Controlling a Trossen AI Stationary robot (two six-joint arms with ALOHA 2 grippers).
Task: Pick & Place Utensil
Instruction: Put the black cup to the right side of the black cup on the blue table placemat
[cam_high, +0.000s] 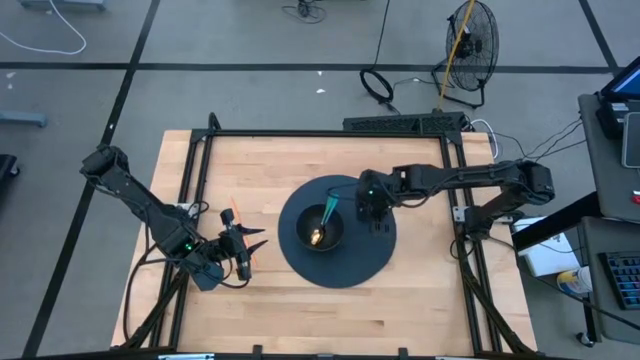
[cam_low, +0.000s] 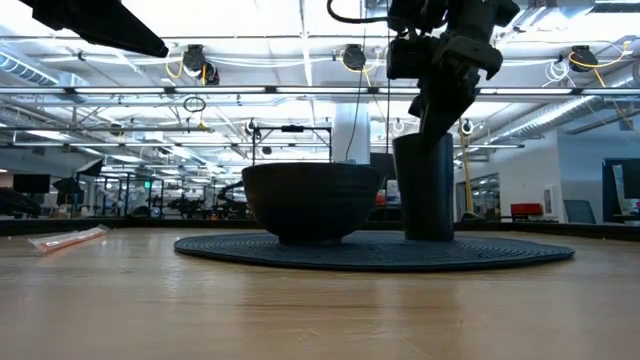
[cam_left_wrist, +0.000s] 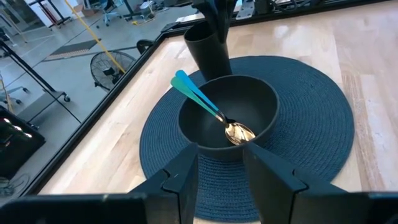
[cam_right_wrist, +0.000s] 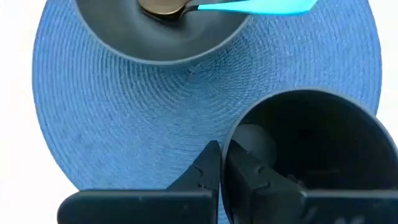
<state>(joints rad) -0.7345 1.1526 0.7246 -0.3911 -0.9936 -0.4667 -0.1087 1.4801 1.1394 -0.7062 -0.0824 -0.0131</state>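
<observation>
bowl (cam_low: 311, 203) on round mat (cam_low: 375, 250) | cup (cam_low: 423, 187) beside bowl | right arm above cup | orange-tipped packet (cam_low: 68, 238) far left

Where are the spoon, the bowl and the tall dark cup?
spoon (cam_left_wrist: 205, 102), left wrist view, on its blue handle.
bowl (cam_low: 310, 200), low view, on its outer wall.
cup (cam_low: 425, 195), low view, on its side.

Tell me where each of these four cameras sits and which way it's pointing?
High: overhead, straight down; both arms, bowl on mat.
Low: tabletop height, level across; right arm above cup.
Left wrist: over left gripper toward bowl and spoon.
Right wrist: down past right gripper at cup rim.
All four show the mat.
</observation>
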